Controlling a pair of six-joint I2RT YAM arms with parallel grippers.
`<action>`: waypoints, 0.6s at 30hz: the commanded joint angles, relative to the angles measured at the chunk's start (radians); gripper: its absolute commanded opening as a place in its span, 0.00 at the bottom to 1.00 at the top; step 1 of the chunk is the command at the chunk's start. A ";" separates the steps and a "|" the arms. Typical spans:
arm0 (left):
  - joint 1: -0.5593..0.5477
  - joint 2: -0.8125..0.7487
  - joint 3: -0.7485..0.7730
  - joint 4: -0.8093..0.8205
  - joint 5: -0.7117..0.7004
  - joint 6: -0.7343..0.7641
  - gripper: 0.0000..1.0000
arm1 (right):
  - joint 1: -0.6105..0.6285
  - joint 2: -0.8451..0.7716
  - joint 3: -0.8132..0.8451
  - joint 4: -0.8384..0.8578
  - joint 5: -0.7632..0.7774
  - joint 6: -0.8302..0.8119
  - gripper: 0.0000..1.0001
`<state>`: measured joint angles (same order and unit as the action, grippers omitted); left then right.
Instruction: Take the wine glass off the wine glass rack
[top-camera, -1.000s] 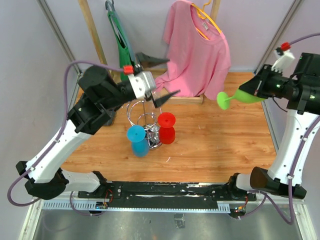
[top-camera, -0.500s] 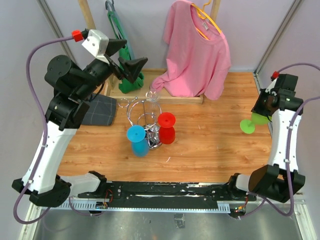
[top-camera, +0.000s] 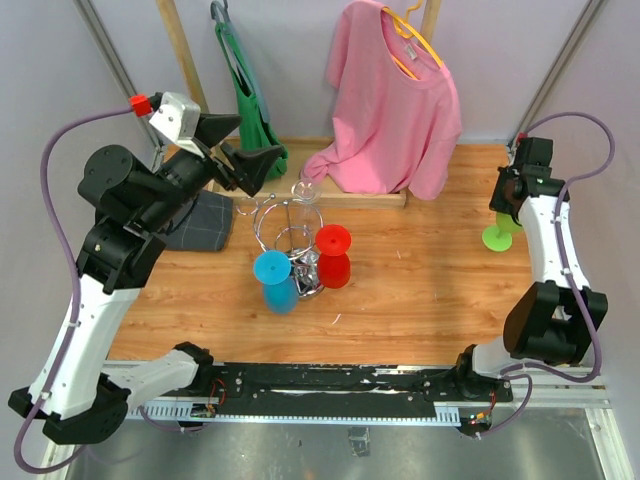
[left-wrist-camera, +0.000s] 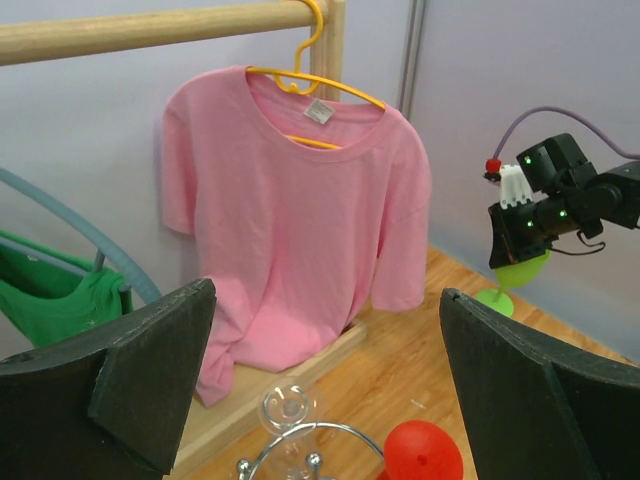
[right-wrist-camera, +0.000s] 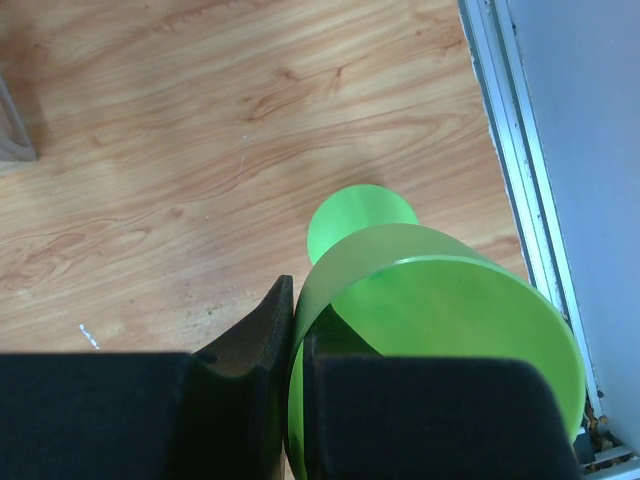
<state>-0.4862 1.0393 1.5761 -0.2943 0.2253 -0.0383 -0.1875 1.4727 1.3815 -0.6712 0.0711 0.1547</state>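
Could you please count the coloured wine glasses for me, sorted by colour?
blue wine glass: 1
red wine glass: 1
green wine glass: 1
Total: 3

- The right gripper (right-wrist-camera: 298, 325) fills the bottom of the view, its two black fingers (right-wrist-camera: 250, 345) pinched on the green wine glass (right-wrist-camera: 440, 330).
- The thin green bowl wall runs right between them.
- The glass's round foot (right-wrist-camera: 355, 215) shows beyond the bowl, over the wooden tabletop (right-wrist-camera: 180, 120).
- A metal rail (right-wrist-camera: 505, 140) runs down the right side, near the glass, with a pale wall (right-wrist-camera: 590, 120) past it.
- A grey corner (right-wrist-camera: 12, 130) pokes in at the left edge; what it is, can't tell.
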 joint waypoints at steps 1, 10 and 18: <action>0.004 -0.039 -0.021 -0.016 -0.032 -0.024 0.99 | 0.026 -0.007 -0.090 0.134 0.056 0.031 0.01; 0.004 -0.041 -0.019 -0.046 -0.030 -0.017 0.99 | 0.046 0.037 -0.161 0.167 0.059 0.073 0.01; 0.004 -0.033 -0.031 -0.041 -0.002 -0.028 0.99 | 0.046 0.039 -0.174 0.176 0.044 0.081 0.09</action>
<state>-0.4862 1.0069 1.5555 -0.3458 0.2039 -0.0532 -0.1593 1.5112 1.2213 -0.5175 0.1017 0.2134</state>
